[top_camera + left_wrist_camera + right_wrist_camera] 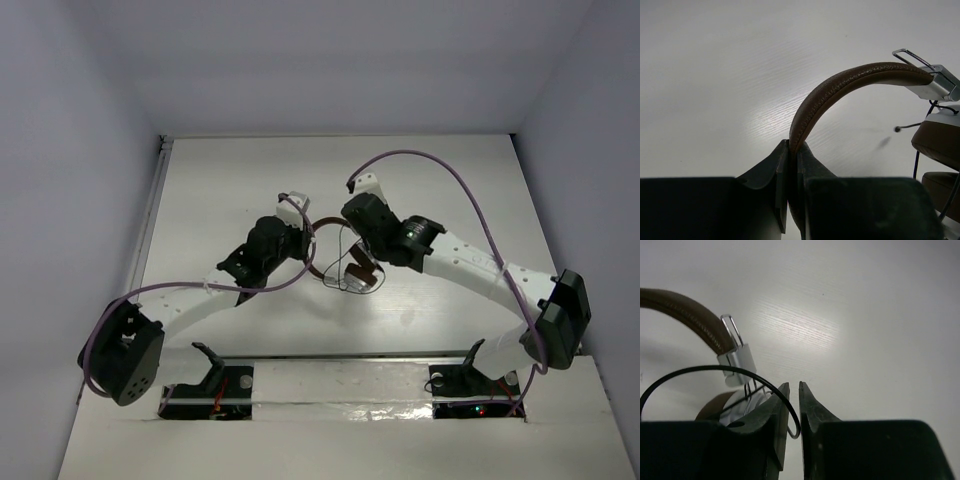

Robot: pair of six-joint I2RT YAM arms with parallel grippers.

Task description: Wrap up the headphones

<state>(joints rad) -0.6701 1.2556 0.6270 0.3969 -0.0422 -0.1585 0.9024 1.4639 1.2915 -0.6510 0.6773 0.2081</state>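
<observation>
The headphones are held up above mid-table between the arms. The brown headband (316,252) arcs to the left of the silver ear cups and brown pads (358,270). My left gripper (300,238) is shut on the headband (840,85), pinched between its fingertips (792,146). A silver cup bracket (935,86) and brown ear pads (940,140) sit at the right of the left wrist view. My right gripper (362,252) stands over the ear cups. Its jaws (794,386) are nearly together with the thin black cable (700,371) looping over the left finger and down between them. The headband (685,315) and bracket (737,362) lie to its left.
The white table (450,190) is walled by pale panels on the left, back and right. Thick purple robot cables (450,170) arch over both arms. The arm bases (210,385) stand at the near edge.
</observation>
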